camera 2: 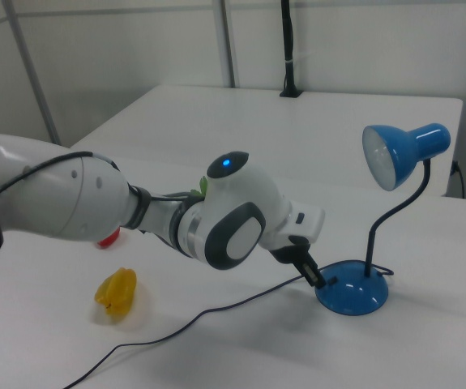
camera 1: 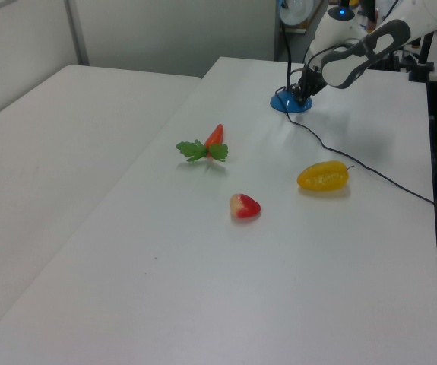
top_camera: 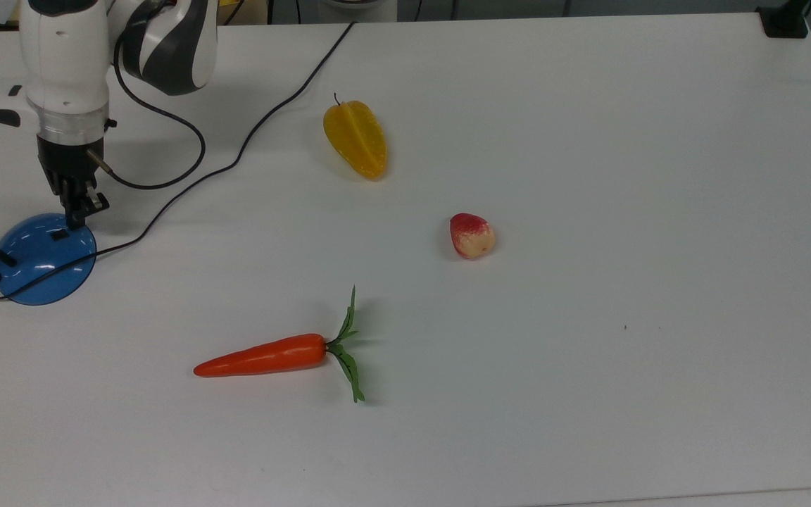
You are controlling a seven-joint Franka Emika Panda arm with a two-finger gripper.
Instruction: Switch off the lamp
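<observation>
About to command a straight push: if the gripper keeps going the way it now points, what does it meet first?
Most likely the lamp: the gripper points down at the near edge of its blue base, just beside the small black switch. How much gap is left is hard to judge.

This is looking like a robotics lab: a white surface (top_camera: 588,141) is carrying plastic toy food — a carrot (top_camera: 265,356), a yellow starfruit (top_camera: 356,139) beyond the carrot and a strawberry (top_camera: 472,236) to the top view's right of it — while pale partition walls (camera 2: 119,49) are standing behind the surface.
</observation>
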